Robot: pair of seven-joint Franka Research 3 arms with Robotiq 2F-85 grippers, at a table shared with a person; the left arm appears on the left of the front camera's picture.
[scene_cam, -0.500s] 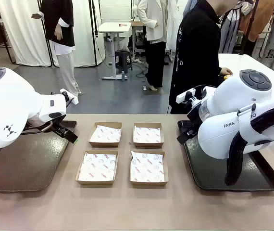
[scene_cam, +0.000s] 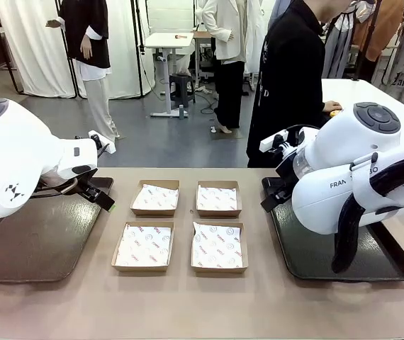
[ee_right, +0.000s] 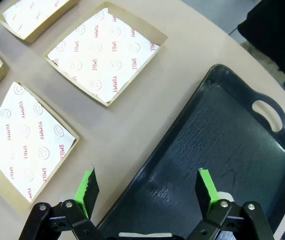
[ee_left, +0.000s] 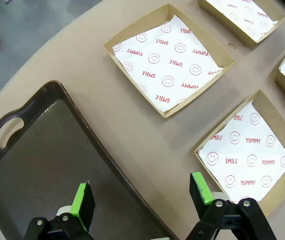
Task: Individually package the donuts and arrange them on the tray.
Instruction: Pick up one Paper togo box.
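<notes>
Left gripper [ee_left: 141,197] has its jaws wide apart and holds nothing; it hangs over the inner edge of the left tray [scene_cam: 32,248], just left of the boxes [scene_cam: 154,212]. Right gripper [ee_right: 146,192] is the same, wide apart and bare, over the inner edge of the right tray [scene_cam: 308,258], just right of the boxes. Table [scene_cam: 188,304] carries the whole setup, with one dark tray on either side of the boxes and nothing loaded on the tray surface that shows. The four boxes sit two by two between the trays, apart from each other, lids absent, each holding only a printed paper liner [scene_cam: 216,246]. As for the donuts, the one candidate is a small yellow-orange thing [scene_cam: 335,112] on the white table well beyond the boxes, under the hand [scene_cam: 332,106] of a person standing there. It's too small to say it's a donut. My read is that progress is effectively nil: boxes are staged, nothing is packed and nothing is on a tray. Every donut has yet to reach the table, go into a box one at a time, and get moved onto a tray.
</notes>
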